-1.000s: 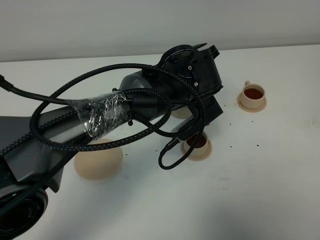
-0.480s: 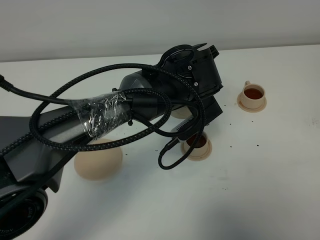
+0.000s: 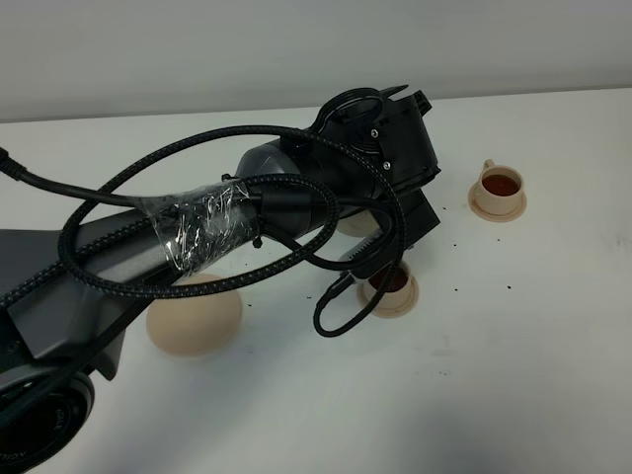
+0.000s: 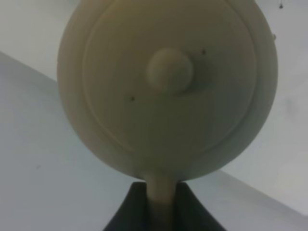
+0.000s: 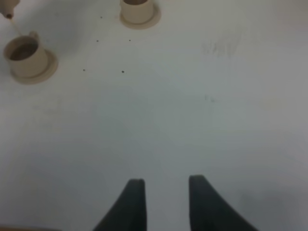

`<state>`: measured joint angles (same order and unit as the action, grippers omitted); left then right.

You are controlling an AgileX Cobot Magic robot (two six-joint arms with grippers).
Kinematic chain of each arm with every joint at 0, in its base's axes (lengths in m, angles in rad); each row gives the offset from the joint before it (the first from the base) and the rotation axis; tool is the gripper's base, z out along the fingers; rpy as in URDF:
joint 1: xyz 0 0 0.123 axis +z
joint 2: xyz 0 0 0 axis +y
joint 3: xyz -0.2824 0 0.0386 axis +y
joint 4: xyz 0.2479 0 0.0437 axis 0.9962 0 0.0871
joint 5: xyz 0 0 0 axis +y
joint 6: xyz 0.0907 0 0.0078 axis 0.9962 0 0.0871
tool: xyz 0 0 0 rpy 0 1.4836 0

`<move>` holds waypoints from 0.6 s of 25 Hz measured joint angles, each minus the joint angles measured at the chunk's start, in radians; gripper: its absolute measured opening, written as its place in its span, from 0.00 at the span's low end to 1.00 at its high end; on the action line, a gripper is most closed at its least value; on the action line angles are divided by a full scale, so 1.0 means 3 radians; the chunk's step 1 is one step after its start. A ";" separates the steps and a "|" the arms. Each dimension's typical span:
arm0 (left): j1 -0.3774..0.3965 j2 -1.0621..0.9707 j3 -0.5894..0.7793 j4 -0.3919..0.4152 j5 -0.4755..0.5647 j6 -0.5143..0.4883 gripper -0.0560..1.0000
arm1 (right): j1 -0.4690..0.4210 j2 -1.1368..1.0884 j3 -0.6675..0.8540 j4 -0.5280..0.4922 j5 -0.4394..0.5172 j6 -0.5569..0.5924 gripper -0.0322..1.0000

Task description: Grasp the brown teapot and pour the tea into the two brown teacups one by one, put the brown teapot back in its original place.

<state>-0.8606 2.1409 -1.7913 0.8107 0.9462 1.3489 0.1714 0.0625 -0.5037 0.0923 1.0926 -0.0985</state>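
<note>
In the left wrist view the brown teapot (image 4: 168,91) fills the frame, its knobbed lid facing the camera. My left gripper (image 4: 161,195) is shut on its loop handle. From the exterior high view my left arm (image 3: 385,148) hides the teapot except a tan sliver (image 3: 356,223), above the near teacup (image 3: 389,286), which holds dark tea. The far teacup (image 3: 499,189) also holds tea. My right gripper (image 5: 163,202) is open over bare table. Its view shows both teacups (image 5: 26,55) (image 5: 138,8), with the spout tip (image 5: 6,6) and a thin line running down toward the nearer cup.
The wide tan saucer (image 3: 195,316) lies bare at the left, partly under my left arm's black cables (image 3: 197,286). Small dark specks dot the white table (image 3: 513,346) around the cups. A pale wall runs along the far edge.
</note>
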 joint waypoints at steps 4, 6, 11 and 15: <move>0.0000 0.0000 0.0000 -0.0090 0.0059 -0.0009 0.17 | 0.0000 0.0000 0.0000 0.0000 0.0000 0.0000 0.26; 0.0000 0.0000 0.0000 -0.0101 0.0084 -0.0076 0.17 | 0.0000 0.0000 0.0000 0.0000 0.0000 0.0000 0.26; 0.0000 0.0000 0.0000 -0.0118 0.0233 -0.0229 0.17 | 0.0000 0.0000 0.0000 0.0000 0.0000 0.0000 0.26; 0.0011 0.0000 0.0000 -0.0186 0.0372 -0.0339 0.17 | 0.0000 0.0000 0.0000 0.0000 0.0000 0.0000 0.26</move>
<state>-0.8574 2.1409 -1.7913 0.7550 1.0577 1.2472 0.1714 0.0625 -0.5037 0.0923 1.0926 -0.0985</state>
